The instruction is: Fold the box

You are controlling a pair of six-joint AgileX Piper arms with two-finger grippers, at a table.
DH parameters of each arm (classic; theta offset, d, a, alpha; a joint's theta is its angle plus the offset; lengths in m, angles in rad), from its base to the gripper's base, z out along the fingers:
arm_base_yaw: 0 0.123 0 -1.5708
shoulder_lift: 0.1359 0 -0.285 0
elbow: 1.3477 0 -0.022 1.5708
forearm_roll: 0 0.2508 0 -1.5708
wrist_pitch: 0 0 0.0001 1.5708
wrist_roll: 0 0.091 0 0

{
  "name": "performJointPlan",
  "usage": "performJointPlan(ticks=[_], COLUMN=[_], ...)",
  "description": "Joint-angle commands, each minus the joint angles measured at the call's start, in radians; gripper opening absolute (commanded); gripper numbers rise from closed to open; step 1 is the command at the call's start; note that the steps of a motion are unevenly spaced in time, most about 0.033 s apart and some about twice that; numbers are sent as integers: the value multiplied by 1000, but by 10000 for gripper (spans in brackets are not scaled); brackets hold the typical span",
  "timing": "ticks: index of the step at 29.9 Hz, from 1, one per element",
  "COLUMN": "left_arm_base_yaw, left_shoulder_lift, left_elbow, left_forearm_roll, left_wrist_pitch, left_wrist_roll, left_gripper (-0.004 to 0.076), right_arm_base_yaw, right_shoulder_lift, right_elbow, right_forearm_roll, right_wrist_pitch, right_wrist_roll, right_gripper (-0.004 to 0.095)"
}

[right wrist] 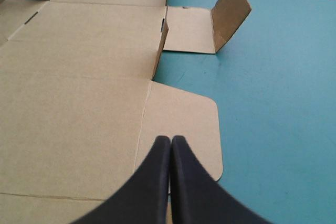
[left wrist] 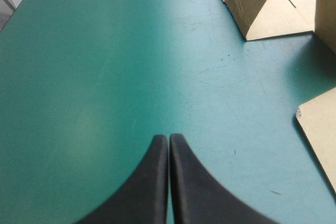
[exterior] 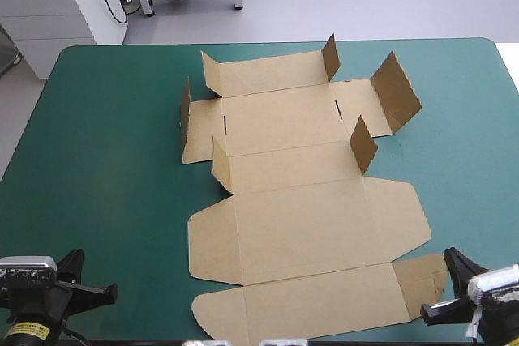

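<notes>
from my seat i see the box [exterior: 300, 200] lying opened out as one cut brown sheet on the teal-green cover [exterior: 113, 143], sitting from the middle of the table toward its right side, with its nearest panel reaching almost to the near edge. most of the board is flat. on the far half several small flaps [exterior: 362, 142] stand upright, some at the far corners and one pair at either end of a narrow middle strip, and two short slits [exterior: 336, 108] show in the flat panel between them. the left gripper [left wrist: 168, 137] is at the near left corner of the table, its black fingers pressed together into one point with nothing between them. only bare cover lies under and ahead of it, and in its own view the box [left wrist: 262, 3] is well ahead and off to the side, apart from it. the right gripper [right wrist: 170, 139] is at the near right corner, fingers likewise pressed together and pinching nothing. its tip hangs over the box [right wrist: 79, 87], to the right of the crease where a round-cornered flap [right wrist: 184, 129] joins a wide flat panel. i cannot tell whether the tip touches the board or sits just above it.
</notes>
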Motion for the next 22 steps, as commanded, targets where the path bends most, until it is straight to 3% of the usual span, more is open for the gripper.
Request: performJointPlan(ticks=[1,8,14,22], left_arm_base_yaw=[-3,-3,-3,-3], left_shoulder_lift=[21,21,21,21], left_elbow=[-30,-26,-26,-26], left_forearm_roll=[-12,-12,-12,-12], left_wrist_pitch=[-73,-79,-79,-79], left_wrist_roll=[-3,-3,-3,-3], left_gripper=[-8,-8,-8,-8], right_arm_base_yaw=[1,1,1,1], right_shoulder_lift=[121,396,651,985], right_elbow=[-35,-192,-414,-726], right_forearm_roll=[9,73,79,83], right_wrist_pitch=[-83,-101,-52,49], right_wrist_roll=[-6,-96,-189,-190], right_gripper=[-20,-19,-19,-19])
